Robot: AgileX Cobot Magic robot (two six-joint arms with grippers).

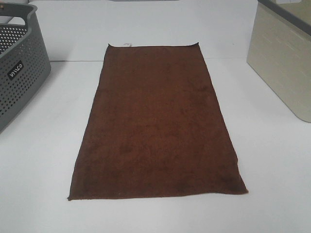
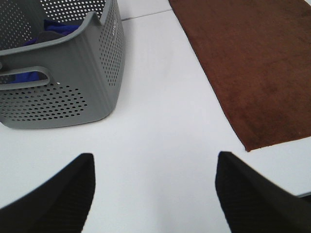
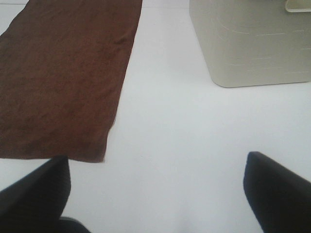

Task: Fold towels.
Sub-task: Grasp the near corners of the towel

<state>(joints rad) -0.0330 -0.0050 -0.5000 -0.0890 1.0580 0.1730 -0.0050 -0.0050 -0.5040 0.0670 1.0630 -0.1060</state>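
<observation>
A: Where to look for the towel [image 1: 158, 121]?
B: Mid-table [image 1: 272, 170], spread flat and unfolded, between a basket [image 1: 19, 73] and a bin [image 1: 282, 63]. Probably laid out full length to leave both near corners free for pinching.
A: And the grippers?
B: Seeing the left gripper [image 2: 154, 165] partly open over bare table near the basket, nothing between. Same for the right gripper [image 3: 158, 162], but spread wide, empty, near the towel's near corner. Likely poised for a first fold.
A: Anything unclear?
B: Hard to identify something blue [image 2: 58, 26] inside the basket. Bin top cut off. No sign of either arm from above.
</observation>
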